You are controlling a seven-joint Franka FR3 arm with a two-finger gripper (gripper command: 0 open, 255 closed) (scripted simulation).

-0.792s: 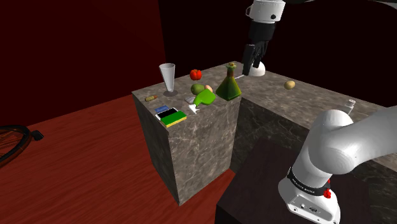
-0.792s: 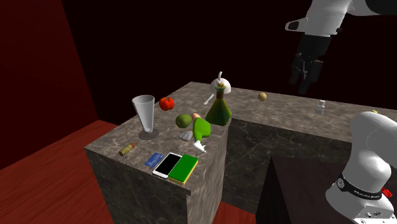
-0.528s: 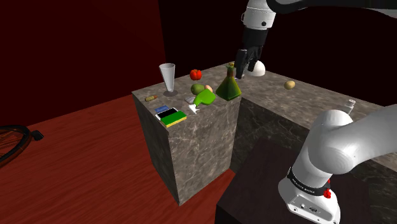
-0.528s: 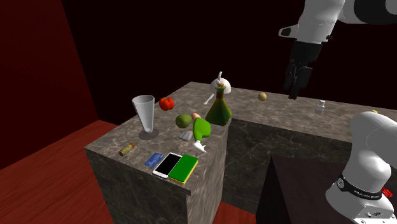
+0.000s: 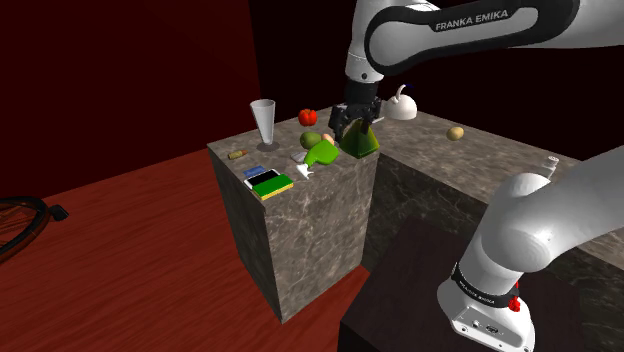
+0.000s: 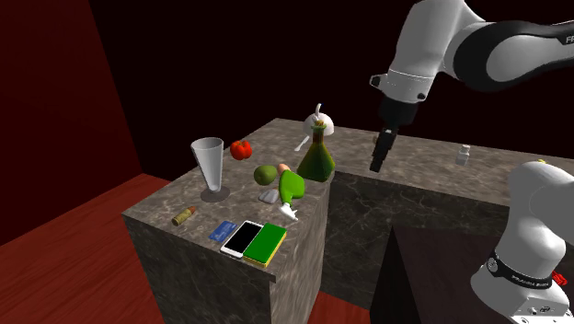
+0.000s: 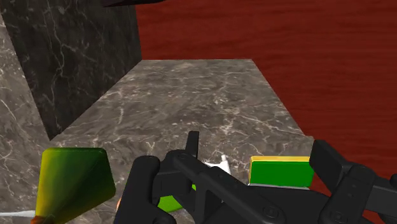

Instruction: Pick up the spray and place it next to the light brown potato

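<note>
Gripper (image 5: 348, 126) fingers spread apart, hanging close by the dark green flask (image 5: 361, 141); green spray (image 5: 322, 152) lies tipped over on the counter (image 5: 300, 205), just beside the flask; light brown potato (image 5: 455, 132) well apart from the flask.

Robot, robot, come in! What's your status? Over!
Black gripper open, empty, in the air. Bright green spray bottle lies untouched on the grey stone counter. Dark green flask-shaped bottle right beside it, may crowd the approach.
</note>
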